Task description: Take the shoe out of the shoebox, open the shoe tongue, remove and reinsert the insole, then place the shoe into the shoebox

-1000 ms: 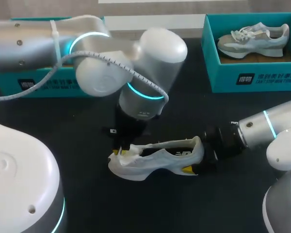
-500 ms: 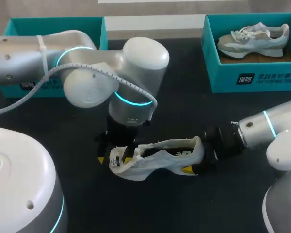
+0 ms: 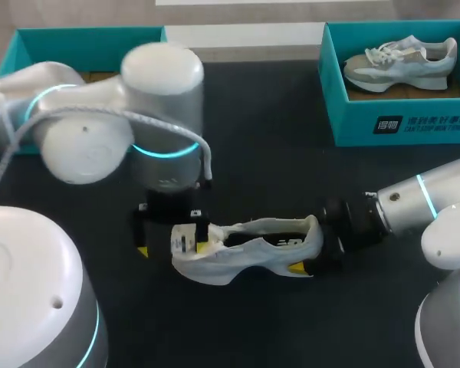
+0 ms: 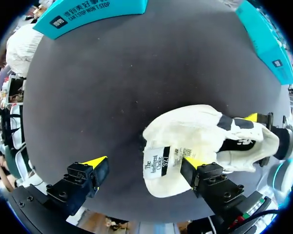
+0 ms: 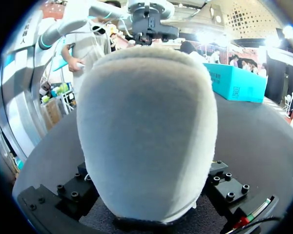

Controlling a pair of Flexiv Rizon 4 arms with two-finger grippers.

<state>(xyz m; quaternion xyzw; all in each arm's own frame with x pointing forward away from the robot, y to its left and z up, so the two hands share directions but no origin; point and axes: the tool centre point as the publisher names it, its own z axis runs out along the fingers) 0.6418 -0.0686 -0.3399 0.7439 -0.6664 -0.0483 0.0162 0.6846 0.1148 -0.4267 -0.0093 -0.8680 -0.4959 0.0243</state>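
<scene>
1. The white shoe (image 3: 253,245) lies in the middle of the black tabletop (image 3: 276,153), toe left and heel right.
2. The right tool (image 3: 310,247) is clenched on the shoe's heel.
3. The left tool (image 4: 144,163) is released at the toe end. One finger (image 4: 200,171) is against the tongue (image 4: 156,163), and the other is apart to the left.
4. A teal shoebox (image 3: 84,42) sits far left.

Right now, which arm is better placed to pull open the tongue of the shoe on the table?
Probably left. The left gripper, open, straddles the white shoe's tongue, while the right gripper is clamped on the heel, steadying it.
</scene>
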